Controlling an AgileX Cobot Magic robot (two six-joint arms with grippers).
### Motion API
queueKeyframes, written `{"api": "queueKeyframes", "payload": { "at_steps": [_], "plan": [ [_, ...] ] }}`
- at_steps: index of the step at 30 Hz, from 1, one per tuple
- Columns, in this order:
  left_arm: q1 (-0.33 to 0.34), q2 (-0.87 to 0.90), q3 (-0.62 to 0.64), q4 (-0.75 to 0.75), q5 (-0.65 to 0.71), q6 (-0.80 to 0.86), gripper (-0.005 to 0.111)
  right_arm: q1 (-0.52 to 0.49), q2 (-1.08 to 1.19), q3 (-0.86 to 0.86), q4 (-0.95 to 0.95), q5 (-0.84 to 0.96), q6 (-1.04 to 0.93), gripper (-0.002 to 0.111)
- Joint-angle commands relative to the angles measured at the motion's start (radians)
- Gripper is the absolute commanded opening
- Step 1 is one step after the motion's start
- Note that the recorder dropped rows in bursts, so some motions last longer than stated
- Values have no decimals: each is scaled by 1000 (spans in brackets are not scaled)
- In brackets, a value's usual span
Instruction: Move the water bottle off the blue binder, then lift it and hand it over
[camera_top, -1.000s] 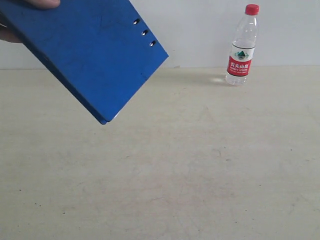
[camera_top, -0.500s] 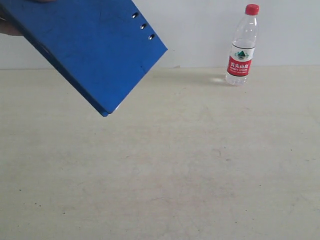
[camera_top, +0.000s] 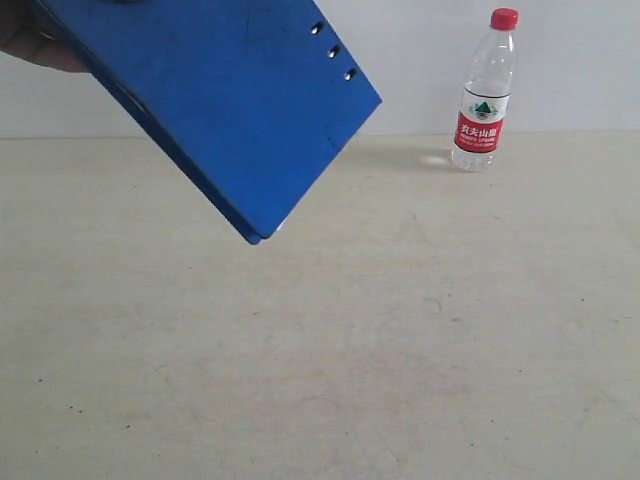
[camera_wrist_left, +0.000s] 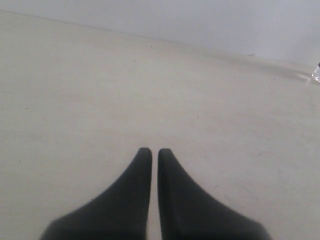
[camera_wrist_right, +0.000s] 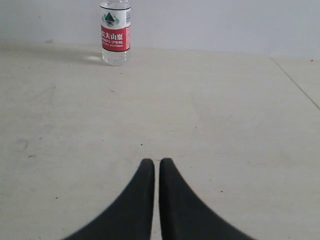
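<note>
Your left gripper (camera_wrist_left: 155, 152) and right gripper (camera_wrist_right: 156, 162): both closed, empty. Clear red-capped plastic water bottle (camera_top: 483, 95) upright on pale table (camera_top: 400, 330), well apart from flat royal-blue binder (camera_top: 220, 110), which a hand (camera_top: 40, 45) holds tilted aloft.

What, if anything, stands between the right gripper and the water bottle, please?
Nothing visible does: only bare table lies between the shut right gripper and the upright water bottle. The blue binder is held in the air, off to the left.

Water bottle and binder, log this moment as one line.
water bottle: upright on table | blue binder: tilted, held by hand | left gripper: shut | right gripper: shut
</note>
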Motion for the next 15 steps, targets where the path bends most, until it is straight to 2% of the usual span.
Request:
{"api": "queueKeyframes", "payload": {
  "at_steps": [1,15],
  "plan": [
    [4,-3,3,2,-8,6,5,3,-4,-3,-8,-23,-32,1],
    [4,-3,3,2,-8,6,5,3,-4,-3,8,-21,-32,1]
  ]
}}
